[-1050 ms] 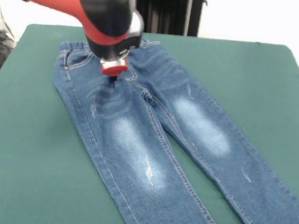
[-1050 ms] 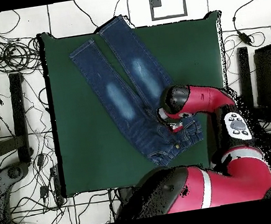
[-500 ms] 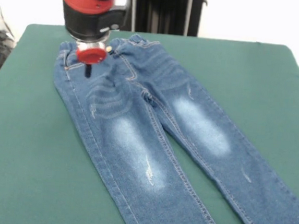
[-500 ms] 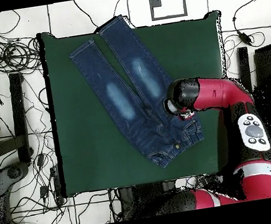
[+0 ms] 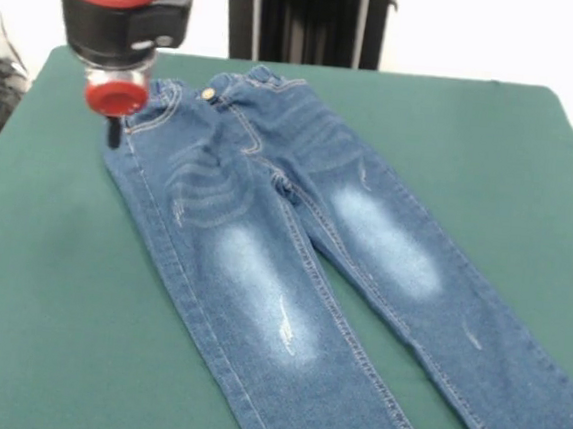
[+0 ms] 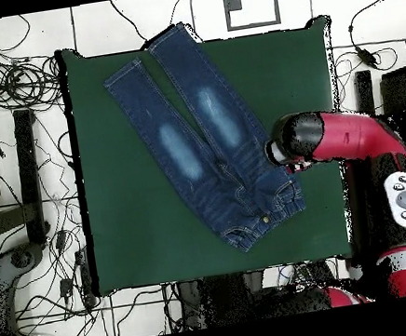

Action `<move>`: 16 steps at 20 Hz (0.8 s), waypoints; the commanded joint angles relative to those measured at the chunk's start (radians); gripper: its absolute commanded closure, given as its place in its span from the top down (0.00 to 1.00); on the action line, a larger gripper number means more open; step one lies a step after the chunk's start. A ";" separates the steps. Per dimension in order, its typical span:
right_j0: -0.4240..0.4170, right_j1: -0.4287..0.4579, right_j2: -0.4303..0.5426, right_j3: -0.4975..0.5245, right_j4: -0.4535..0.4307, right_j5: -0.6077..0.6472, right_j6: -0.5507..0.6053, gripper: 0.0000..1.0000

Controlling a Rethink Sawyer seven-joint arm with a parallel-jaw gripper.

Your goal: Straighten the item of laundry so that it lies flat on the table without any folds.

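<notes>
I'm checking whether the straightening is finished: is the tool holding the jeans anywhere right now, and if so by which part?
Nothing appears held. The tool hangs at the waistband corner of the blue denim jeans, which lie spread on the green felt table.

lab: floor cables, robot rig

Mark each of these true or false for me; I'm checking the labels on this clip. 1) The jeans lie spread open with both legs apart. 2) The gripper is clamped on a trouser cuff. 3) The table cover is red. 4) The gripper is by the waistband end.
1) True: the jeans lie flat with legs splayed.
2) False: the gripper is at the waistband corner, far from the cuffs; it holds nothing, though whether it is open or closed can't be made out.
3) False: the table is dark green.
4) True.
</notes>
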 commanded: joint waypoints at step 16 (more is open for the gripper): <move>-0.033 0.053 0.241 -0.065 -0.129 -0.070 -0.321 1.00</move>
